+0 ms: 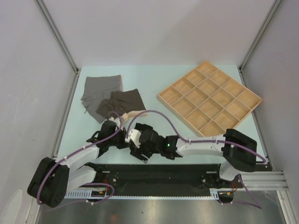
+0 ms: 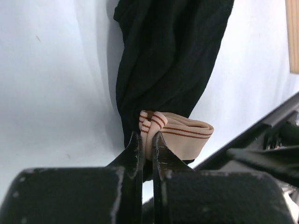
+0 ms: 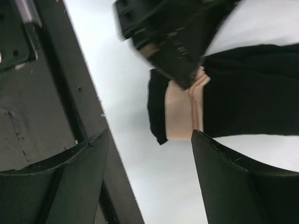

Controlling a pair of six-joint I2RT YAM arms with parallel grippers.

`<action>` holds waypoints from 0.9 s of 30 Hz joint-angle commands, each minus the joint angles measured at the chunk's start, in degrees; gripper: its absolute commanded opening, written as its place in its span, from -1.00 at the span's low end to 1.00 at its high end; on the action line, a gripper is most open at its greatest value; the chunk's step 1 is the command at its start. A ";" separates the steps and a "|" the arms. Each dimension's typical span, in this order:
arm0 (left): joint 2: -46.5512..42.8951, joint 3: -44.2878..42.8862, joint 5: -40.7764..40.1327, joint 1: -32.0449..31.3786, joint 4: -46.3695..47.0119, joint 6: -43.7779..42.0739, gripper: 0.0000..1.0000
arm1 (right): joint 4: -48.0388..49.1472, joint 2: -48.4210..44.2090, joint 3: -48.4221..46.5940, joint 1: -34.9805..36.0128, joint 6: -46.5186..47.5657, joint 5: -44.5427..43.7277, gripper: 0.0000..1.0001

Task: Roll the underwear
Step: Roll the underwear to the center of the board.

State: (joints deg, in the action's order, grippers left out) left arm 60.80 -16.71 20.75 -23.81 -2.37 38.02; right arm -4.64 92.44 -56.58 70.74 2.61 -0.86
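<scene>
Black briefs point(image 2: 173, 56), beige waistband point(image 2: 182, 137) between tight left jaws; right jaws wide apart.

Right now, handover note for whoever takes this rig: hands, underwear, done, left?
Left hand: shut on the black briefs' striped waistband, near edge of the table.
Right hand: open, just short of that waistband, holding nothing.
Grey briefs and a darker pair lie flat, far left; wooden tray far right.
Done: no finished roll shows.
Left: roll all three.
</scene>
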 commanded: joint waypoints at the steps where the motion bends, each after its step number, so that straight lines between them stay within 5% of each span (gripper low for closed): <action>1: 0.55 -2.01 6.75 -0.09 -6.76 0.56 -0.99 | 11.30 -0.87 2.87 4.84 4.15 -13.26 0.50; 27: 2.22 -5.35 11.41 0.43 -10.90 -0.23 -0.99 | 17.03 10.74 5.16 9.59 5.13 -21.28 0.36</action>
State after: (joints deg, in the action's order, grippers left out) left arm 63.81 -20.01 30.11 -23.79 -12.03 38.02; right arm 9.37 101.86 -52.27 81.14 9.45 -19.59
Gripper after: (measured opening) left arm 0.041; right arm 0.681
